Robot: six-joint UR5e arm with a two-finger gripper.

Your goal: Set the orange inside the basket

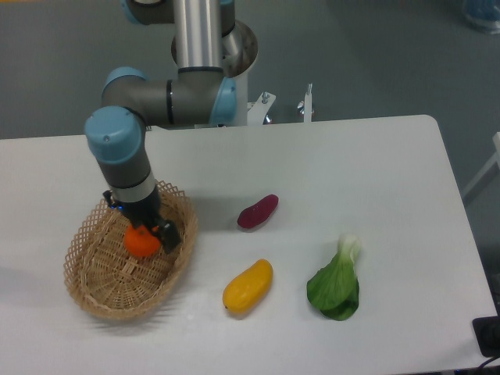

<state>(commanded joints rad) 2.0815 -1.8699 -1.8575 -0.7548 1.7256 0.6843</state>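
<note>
Now the black two-finger gripper has let go of the small round orange, probably just above the tan wicker basket.

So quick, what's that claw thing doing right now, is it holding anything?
Gripper: its fingers are open and have let go of the orange, over the basket.
</note>
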